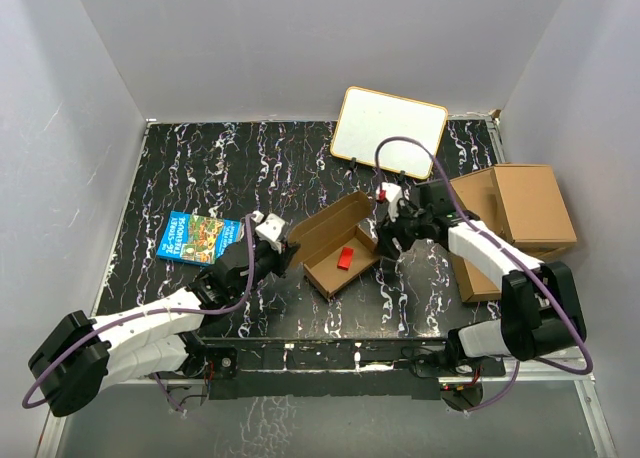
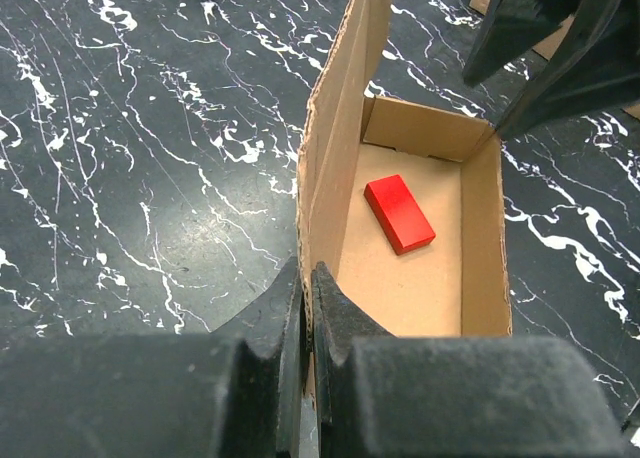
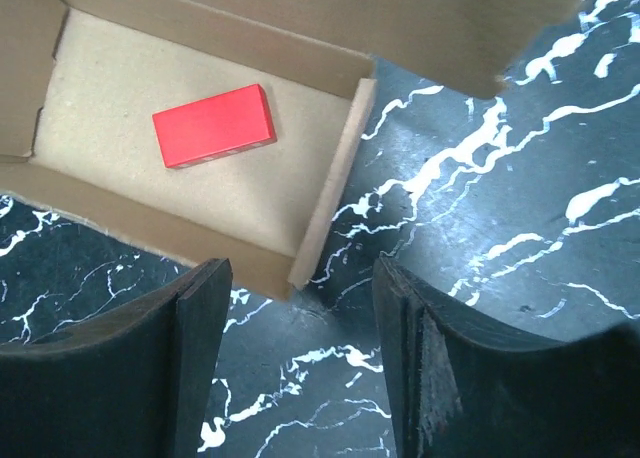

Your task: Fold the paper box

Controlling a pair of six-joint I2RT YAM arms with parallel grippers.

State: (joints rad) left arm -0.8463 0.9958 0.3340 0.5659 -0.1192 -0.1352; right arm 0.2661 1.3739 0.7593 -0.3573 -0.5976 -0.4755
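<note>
1. While one paper box [image 1: 335, 246] is set on the table [image 1: 200, 168] between the two grippers, a single red block [image 2: 398, 213] is seen lying flat on its floor.
2. At the box's left, the left gripper [image 2: 308, 308] is found with its fingers pressed together, pinching the box's tall long panel.
3. Over the box's right corner the right gripper [image 3: 300, 278] is held, its fingers [image 3: 195, 358] spread and nothing gripped.
4. One blue picture book [image 1: 200, 236] is laid well left of the box.
5. One whiteboard [image 1: 388, 126] is propped behind the box, and one pile of larger cardboard boxes [image 1: 510, 218] is set to its right.
</note>
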